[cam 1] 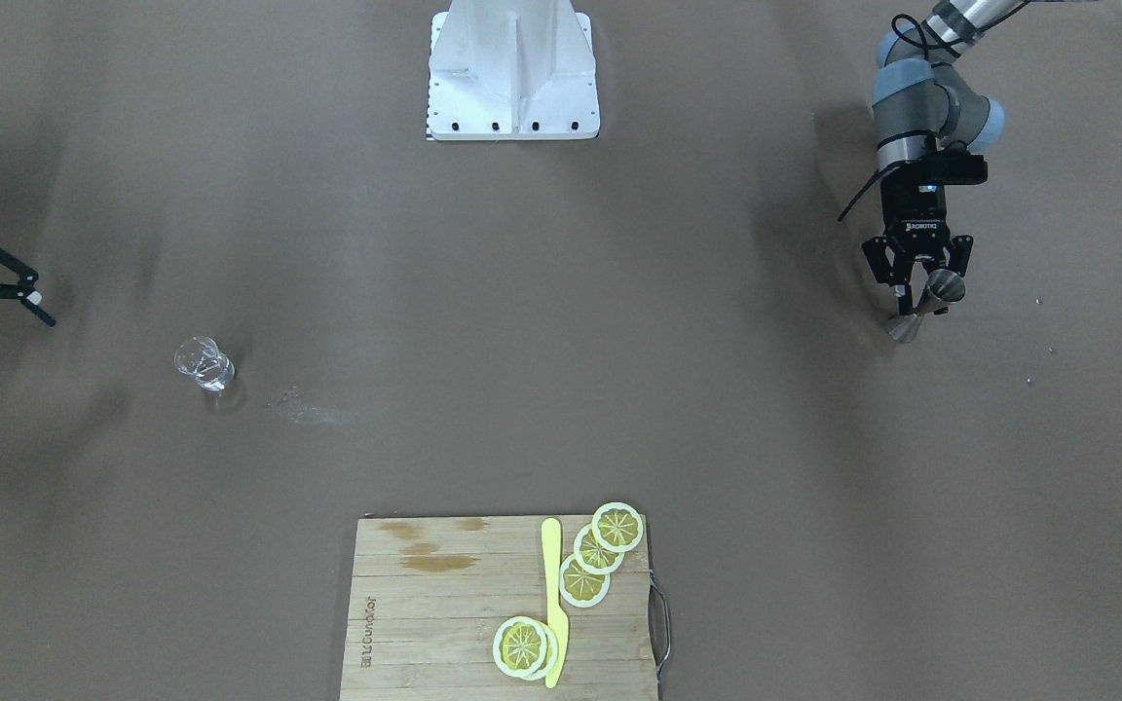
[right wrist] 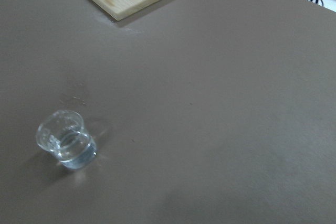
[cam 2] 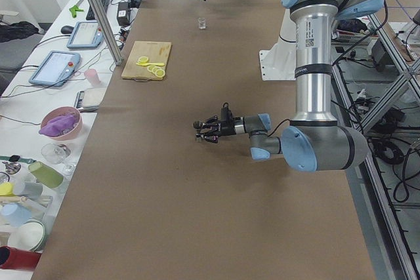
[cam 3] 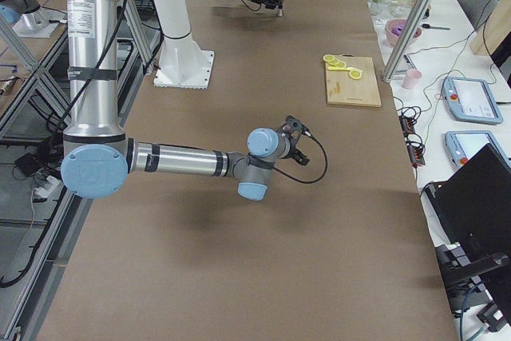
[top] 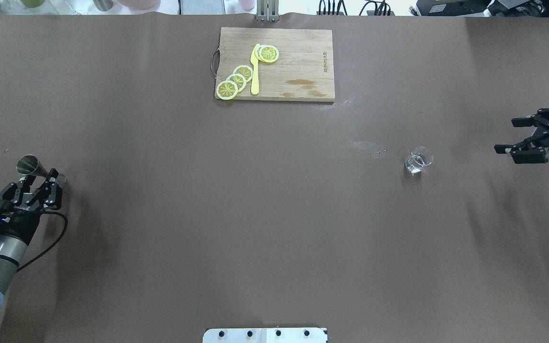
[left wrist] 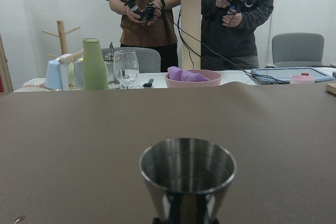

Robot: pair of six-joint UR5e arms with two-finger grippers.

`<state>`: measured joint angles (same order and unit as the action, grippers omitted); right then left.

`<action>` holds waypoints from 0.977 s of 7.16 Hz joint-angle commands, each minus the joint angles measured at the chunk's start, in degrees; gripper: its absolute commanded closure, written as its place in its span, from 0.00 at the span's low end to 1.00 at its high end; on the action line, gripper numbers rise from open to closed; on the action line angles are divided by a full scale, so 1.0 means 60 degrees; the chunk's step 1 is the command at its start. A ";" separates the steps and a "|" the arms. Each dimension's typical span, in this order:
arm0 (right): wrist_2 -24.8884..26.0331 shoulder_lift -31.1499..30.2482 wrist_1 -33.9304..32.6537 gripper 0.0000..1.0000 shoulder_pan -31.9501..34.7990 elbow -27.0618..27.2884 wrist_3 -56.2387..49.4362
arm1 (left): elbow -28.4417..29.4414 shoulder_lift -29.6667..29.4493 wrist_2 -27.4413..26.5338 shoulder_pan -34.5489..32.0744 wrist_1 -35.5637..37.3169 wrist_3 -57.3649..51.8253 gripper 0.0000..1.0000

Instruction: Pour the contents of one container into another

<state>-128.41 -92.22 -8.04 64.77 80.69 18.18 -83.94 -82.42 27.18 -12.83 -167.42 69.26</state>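
At the left end of the matte brown table [top: 274,214], the left arm lies low and level. Its black tool [top: 41,183] carries white lettering that reads ROBOTIQ in the front-facing view. The tool is closed on the narrow waist of the jigger [top: 41,170], a polished steel hourglass held upright with its wider cone on top and open. Whether its lower cone touches the table cannot be told.

Further along, at the far edge, lies a pale wooden cutting board [top: 298,52] with a thin metal handle on its left end. A few darker stains sit near its front edge, and the mark burnt along its right side is too small to read. On the board are flat lemon slices [top: 236,78] with white rims and a yellow plastic knife [top: 255,71].

To the right of the middle, the glass [top: 417,161] stands alone and upright. It is short, round and clear, with a thick base, and a faint pale smear marks the table just to its left.

At the right edge the right tool [top: 505,136] hangs above the table, its jaws spread wide and holding nothing. It points towards the glass and is well apart from it.
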 commanded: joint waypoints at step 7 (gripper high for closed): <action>-0.1348 0.0602 -0.7131 0.00 0.2887 -0.0777 -0.0744 | -0.0335 0.0025 0.0025 -0.0014 0.0042 -0.0102 0.03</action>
<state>-137.04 -90.16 -41.94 81.64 75.93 13.69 -84.86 -82.40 27.17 -12.84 -167.18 68.91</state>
